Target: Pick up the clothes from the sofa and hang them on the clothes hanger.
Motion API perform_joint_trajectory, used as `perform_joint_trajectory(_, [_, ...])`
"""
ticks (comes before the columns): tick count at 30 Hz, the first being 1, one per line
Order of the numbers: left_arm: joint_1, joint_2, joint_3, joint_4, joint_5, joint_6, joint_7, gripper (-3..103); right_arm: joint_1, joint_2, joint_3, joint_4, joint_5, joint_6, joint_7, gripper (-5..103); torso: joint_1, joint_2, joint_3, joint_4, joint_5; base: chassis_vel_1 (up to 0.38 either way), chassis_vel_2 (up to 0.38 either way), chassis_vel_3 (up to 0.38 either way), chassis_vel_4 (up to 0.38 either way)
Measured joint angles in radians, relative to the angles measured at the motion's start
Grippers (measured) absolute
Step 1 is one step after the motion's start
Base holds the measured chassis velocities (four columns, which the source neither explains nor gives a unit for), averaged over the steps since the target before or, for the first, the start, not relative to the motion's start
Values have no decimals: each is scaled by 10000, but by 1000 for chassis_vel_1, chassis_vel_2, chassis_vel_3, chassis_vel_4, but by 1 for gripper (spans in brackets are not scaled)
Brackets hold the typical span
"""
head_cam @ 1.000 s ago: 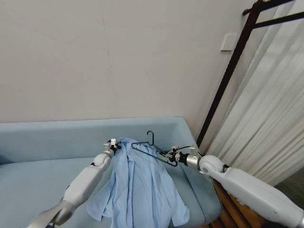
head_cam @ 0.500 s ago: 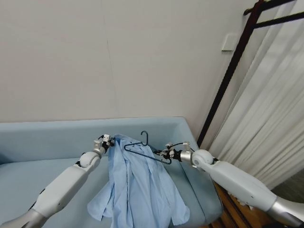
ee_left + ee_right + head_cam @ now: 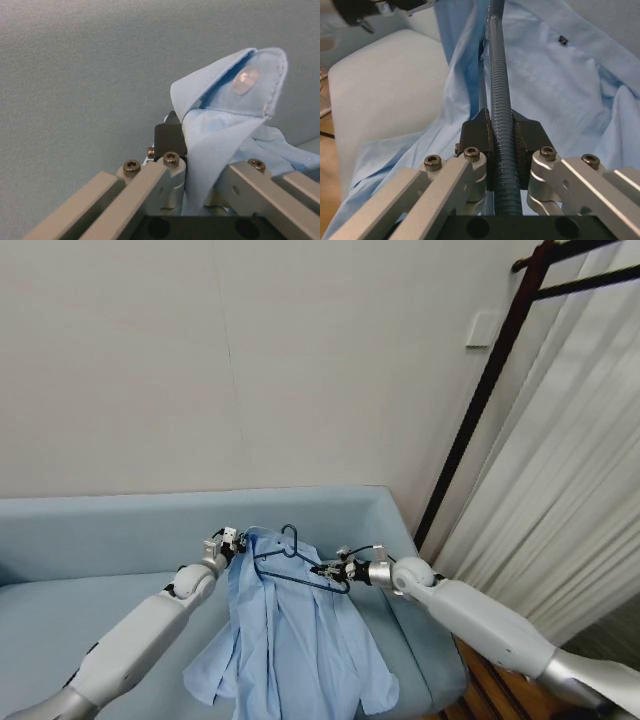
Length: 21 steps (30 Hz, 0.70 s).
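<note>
Sofa (image 3: pixel 90 540): left tool (image 3: pixel 228 539) clamps shirt (image 3: pixel 290 640); right tool (image 3: pixel 325 570), hanger (image 3: pixel 499 75).

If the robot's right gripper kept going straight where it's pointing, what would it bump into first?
Probably the light blue shirt: the right gripper, shut on the dark hanger, points along it into the cloth. The left gripper, gripping the shirt, seems to lie farther on.

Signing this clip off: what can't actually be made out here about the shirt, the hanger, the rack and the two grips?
- Head view: how far the hanger reaches inside the shirt; fabric covers its left end.
- Head view: the rack, whose top rail runs off the right edge.
- Left wrist view: one finger of the left gripper, hidden by the collar.
- Right wrist view: the hanger's hook, beyond the picture edge past the right gripper.
</note>
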Motion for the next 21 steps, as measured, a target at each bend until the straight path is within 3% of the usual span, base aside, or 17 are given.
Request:
perform_joint_trajectory(6, [576,371,-218,-690,-45,67,-129,0,469,993,-297,-892,-123,70,38,8,1,0,1,5,0,0,0,0,0])
perform_joint_trajectory(16, [718,558,-300,-1340,-250,186,-357,0,410,1814,-676,-1254,-385,121,162,8,0,0,0,0,1,0,0,0,0])
perform_joint_trajectory(21, [1101,601,-313,-1811,-313,293,-759,0,315,2234,-641,-1924,-733,326,106,8,0,0,0,1,1,0,0,0,0])
